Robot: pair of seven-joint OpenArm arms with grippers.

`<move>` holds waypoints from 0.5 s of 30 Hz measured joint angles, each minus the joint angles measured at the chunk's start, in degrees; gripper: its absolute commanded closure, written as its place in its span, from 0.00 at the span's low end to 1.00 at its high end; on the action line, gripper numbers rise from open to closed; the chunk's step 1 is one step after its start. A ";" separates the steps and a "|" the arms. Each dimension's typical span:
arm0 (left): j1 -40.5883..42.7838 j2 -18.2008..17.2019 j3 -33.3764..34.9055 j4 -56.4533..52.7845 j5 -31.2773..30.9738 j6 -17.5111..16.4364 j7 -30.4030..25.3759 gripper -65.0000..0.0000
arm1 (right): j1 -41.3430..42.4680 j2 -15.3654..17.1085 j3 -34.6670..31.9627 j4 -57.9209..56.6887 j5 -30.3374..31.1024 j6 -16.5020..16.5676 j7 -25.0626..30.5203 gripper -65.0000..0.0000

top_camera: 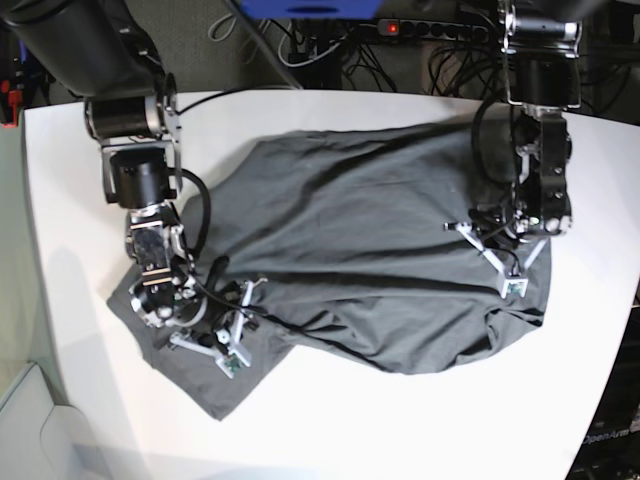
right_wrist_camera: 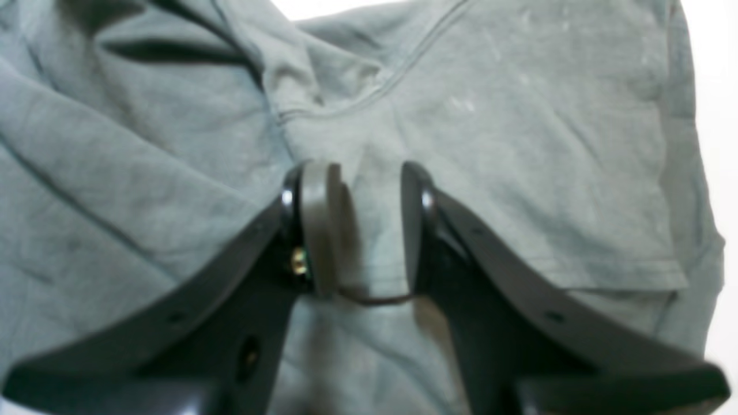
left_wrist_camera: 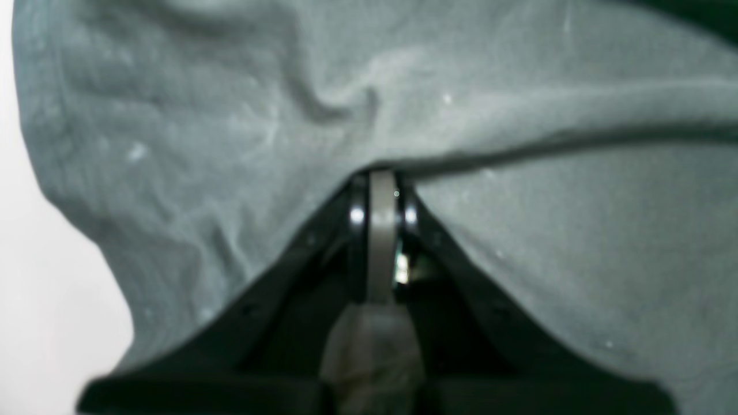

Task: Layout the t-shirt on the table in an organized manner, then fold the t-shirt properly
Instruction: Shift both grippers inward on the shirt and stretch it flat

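The dark grey t-shirt [top_camera: 360, 230] lies crumpled and spread across the middle of the white table [top_camera: 400, 420]. My left gripper [top_camera: 495, 250] rests on the shirt's right part. In the left wrist view it [left_wrist_camera: 381, 178] is shut, and creases of the t-shirt [left_wrist_camera: 230, 115] run out from its tips. My right gripper [top_camera: 238, 327] sits on the shirt's lower left corner. Seen from the right wrist, it [right_wrist_camera: 360, 173] stands partly open astride a raised ridge of the t-shirt [right_wrist_camera: 519, 144], just below a curved seam [right_wrist_camera: 369, 92].
Bare table [left_wrist_camera: 34, 288] shows at the left of the left wrist view. A power strip [top_camera: 440, 28] and cables lie behind the table's far edge. The table's left edge [top_camera: 35, 300] drops off near my right arm.
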 measured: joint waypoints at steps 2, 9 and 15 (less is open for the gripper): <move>0.17 -0.02 -0.11 0.00 0.02 0.00 -0.09 1.00 | -0.68 -0.11 -0.07 0.02 0.02 0.00 0.22 0.76; 0.20 -0.31 0.02 0.00 0.17 -0.02 -0.24 1.00 | -2.82 -0.15 -0.11 -0.07 0.02 0.00 -0.44 0.75; 0.50 -1.81 0.07 0.00 0.20 -0.04 -0.20 1.00 | -2.67 -0.15 -0.11 -0.07 0.00 0.00 -0.31 0.50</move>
